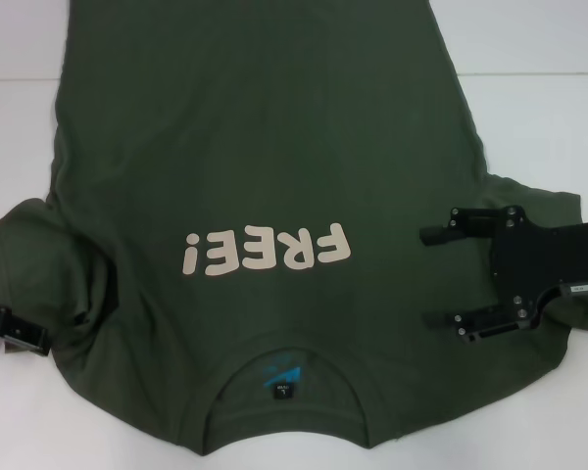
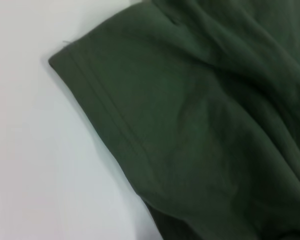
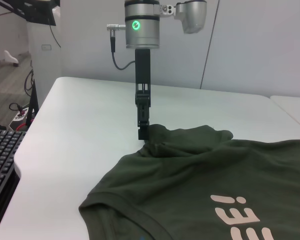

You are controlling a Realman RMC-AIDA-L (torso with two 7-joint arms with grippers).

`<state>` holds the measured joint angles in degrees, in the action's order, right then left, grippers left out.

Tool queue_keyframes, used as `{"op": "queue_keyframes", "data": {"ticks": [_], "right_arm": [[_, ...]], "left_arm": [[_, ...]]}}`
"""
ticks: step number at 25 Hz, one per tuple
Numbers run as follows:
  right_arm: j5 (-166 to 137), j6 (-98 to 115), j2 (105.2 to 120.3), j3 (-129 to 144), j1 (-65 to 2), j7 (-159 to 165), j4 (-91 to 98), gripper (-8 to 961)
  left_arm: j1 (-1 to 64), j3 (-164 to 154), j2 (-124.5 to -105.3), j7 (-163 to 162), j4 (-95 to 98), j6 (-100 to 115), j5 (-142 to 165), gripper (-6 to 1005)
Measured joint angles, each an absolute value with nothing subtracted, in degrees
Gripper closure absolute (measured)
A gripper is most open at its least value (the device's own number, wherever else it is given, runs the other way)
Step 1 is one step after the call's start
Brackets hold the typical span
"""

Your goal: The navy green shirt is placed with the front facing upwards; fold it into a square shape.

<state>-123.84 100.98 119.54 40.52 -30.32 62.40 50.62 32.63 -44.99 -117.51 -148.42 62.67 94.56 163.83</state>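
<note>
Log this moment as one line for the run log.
shirt: flat, unfolded | left pincer: shut on shirt sleeve | right pincer: open, over other sleeve

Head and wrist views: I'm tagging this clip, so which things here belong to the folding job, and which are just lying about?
Part of the job:
- navy green shirt, front up
- left hand, down at the bunched left sleeve
- right hand, open over the right sleeve
- white table under the shirt

Just lying about:
- black keyboard beside the table
- cables on the floor
</note>
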Motion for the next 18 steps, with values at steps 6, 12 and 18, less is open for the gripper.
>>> {"op": "queue_keyframes", "data": {"ticks": [6, 12, 18], "right_arm": [[-123.8, 101.0, 119.53, 40.5, -30.1, 62.3, 50.6, 38], [-123.8, 101.0, 119.53, 40.5, -30.0, 62.3, 50.6, 39], [-123.9, 99.7, 119.56, 40.5, -30.2, 62.3, 50.3, 39]], "left_arm": [[32.6, -45.0, -117.42, -149.0, 62.1, 93.8, 163.8, 96], [33.0, -44.9, -116.86, -149.3, 60.6, 92.7, 163.8, 131], [33.4, -44.1, -116.36, -149.0, 59.4, 92.3, 163.8, 183]]}}
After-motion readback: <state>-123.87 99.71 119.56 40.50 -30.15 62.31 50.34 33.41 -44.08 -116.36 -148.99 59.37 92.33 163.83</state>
